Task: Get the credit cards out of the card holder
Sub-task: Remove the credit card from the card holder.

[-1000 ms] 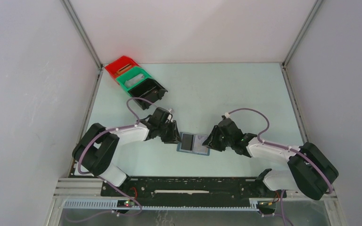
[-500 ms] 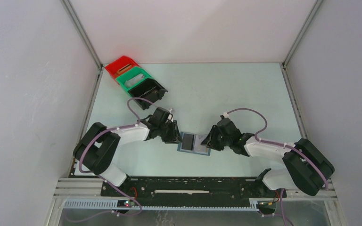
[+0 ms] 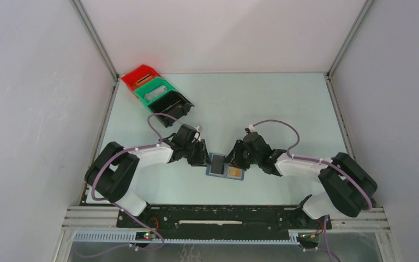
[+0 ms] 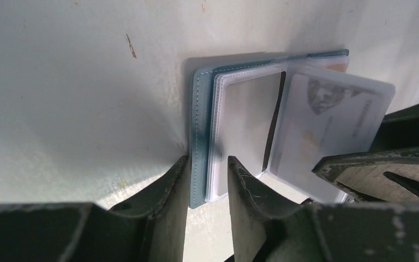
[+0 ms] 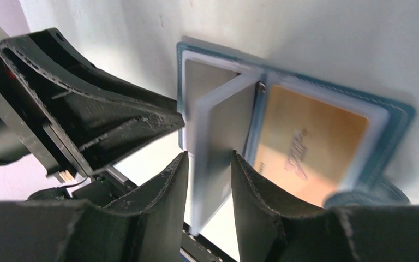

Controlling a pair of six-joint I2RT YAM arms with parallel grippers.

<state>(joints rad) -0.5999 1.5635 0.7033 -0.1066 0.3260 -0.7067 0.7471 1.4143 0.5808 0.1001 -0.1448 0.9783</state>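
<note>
The blue card holder [image 3: 223, 176] lies open on the table between both arms. My left gripper [image 3: 203, 159] is at its left edge. In the left wrist view the jaws [image 4: 207, 172] are part open astride the edge of the holder's blue cover [image 4: 201, 125] and its clear sleeves. My right gripper [image 3: 233, 160] is over the holder's middle. Its jaws [image 5: 210, 164] are part open around a clear leaf with a silvery grey credit card [image 5: 223, 125], which stands up from the spine. The same card [image 4: 327, 120] shows pale from the left. A gold-tan card face [image 5: 311, 136] lies in the right half.
Red [image 3: 141, 76], green [image 3: 155, 90] and black [image 3: 173, 105] bins stand in a row at the far left corner. Grey walls enclose the table on three sides. The black rail with the arm bases [image 3: 223, 215] runs along the near edge.
My right gripper has moved left from the holder's right edge to its middle, swinging the leaf with the grey card up. The left gripper has stayed where it was.
</note>
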